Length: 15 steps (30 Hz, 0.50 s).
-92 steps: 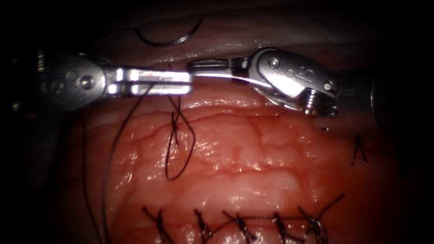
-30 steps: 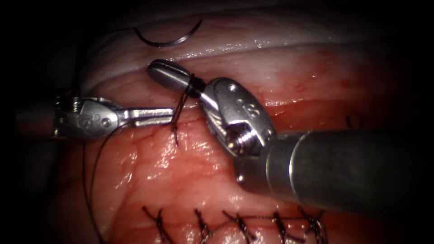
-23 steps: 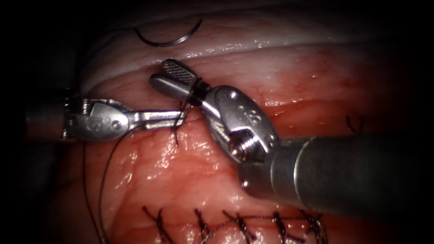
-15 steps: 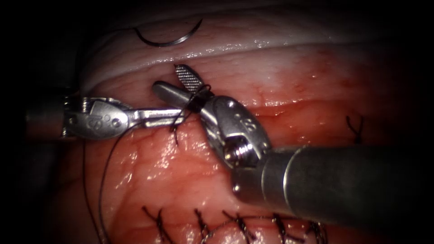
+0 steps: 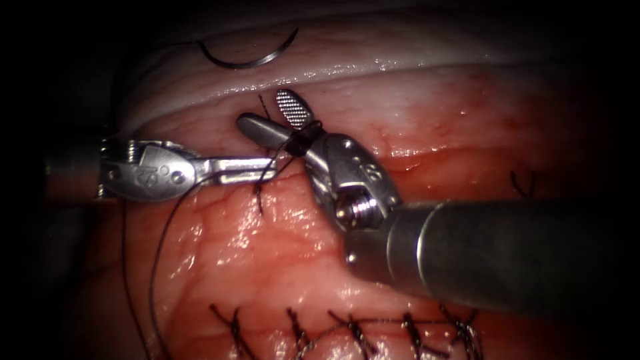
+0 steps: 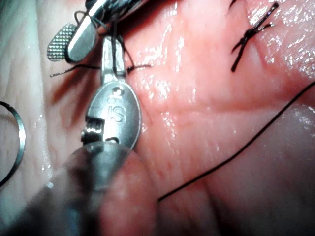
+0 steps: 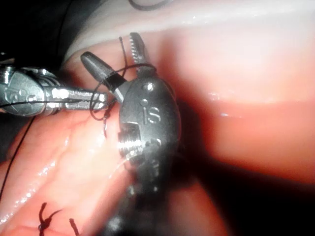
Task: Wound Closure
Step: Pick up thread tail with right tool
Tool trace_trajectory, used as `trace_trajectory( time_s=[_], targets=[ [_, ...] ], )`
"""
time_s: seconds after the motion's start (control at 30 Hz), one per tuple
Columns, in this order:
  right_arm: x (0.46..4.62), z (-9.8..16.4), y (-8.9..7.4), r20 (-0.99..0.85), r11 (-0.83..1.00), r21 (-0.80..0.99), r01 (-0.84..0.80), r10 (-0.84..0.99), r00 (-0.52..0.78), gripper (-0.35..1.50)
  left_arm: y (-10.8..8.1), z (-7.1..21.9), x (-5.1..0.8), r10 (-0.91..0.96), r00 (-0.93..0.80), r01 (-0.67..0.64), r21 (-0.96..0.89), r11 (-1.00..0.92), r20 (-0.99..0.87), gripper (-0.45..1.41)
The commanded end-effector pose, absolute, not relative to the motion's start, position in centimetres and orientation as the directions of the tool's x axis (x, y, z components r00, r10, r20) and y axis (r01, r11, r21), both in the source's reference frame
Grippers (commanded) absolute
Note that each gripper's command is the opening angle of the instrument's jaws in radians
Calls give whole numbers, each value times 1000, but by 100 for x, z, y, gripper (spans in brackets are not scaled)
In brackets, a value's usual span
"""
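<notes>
- The tissue (image 5: 280, 253) is glistening pork belly, and every place below is told from the knot site at its middle, where dark strands rise out of the surface
- The right tool (image 5: 277, 120) reaches the knot site from the right; its jaws are spread apart, one showing its cross-hatched face, and they grip nothing, while thread is wound around their base
- The left tool (image 5: 263, 170) comes to the knot site from the left, its jaws clenched on the thread (image 5: 263, 183) just beside the knot
- From the left tool's jaws the thread trails away from the knot site, down along the left of the tissue
- A row of finished stitches (image 5: 353, 330) lies well below the knot site
- The needle (image 5: 250, 57) lies free on the pale tissue above the knot site, well apart from both tools, held by neither and not in the tissue
</notes>
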<state>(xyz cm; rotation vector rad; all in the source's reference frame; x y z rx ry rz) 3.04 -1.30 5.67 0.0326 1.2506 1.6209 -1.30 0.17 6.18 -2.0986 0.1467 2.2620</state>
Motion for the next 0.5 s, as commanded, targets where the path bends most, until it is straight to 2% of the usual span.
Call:
trace_trajectory(
  time_s=[0.03,0.3,0.5],
  targets=[
    [314,573,-130,-513,80,727,-682,723,-462,98,19,623,-136,-28,-74,-103,35,-994,-997,-45],
    [324,587,-131,-477,71,737,-672,759,-442,78,18,624,-135,-29,-76,-100,36,-994,-997,-45],
    [325,584,-132,-475,74,736,-673,765,-435,24,16,624,-134,-30,-76,-99,38,-994,-997,-45]
  ],
)
